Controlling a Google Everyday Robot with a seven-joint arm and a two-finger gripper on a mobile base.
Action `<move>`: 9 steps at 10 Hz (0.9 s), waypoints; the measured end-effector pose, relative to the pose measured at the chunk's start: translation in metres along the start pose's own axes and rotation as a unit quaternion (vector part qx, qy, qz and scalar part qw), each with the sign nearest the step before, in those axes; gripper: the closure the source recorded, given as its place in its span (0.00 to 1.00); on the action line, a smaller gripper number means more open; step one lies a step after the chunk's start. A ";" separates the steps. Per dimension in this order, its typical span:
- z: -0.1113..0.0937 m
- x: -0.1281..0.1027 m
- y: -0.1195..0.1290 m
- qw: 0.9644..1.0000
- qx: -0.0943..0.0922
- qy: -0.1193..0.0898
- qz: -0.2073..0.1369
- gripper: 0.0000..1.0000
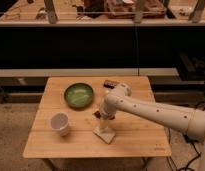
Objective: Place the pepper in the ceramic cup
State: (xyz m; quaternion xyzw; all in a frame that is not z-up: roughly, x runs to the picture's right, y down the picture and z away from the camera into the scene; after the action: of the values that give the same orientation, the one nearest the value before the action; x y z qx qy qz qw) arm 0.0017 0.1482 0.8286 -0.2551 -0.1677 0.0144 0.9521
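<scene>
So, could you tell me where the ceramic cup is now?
In the camera view, the ceramic cup sits at picture left on the table, in front of the green bowl; the gripper hangs to its right, by the pale block.

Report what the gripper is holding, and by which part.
Cannot be told. The gripper sits low over the table at the pepper, just above the beige block; whether it grips the pepper does not show.

Warm light on table point(141, 142) (background dark); tool point(99, 116) dim, mid-table.
</scene>
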 end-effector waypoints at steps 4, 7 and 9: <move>0.008 0.016 -0.029 0.999 -0.017 -0.035 0.010 0.20; 0.027 0.029 -0.038 0.998 -0.028 -0.048 0.000 0.20; 0.031 0.035 -0.040 0.998 -0.027 -0.051 -0.006 0.20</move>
State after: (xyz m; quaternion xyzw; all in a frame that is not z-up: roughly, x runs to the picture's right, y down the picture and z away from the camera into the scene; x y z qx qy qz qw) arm 0.0227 0.1320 0.8847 -0.2790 -0.2183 0.0170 0.9350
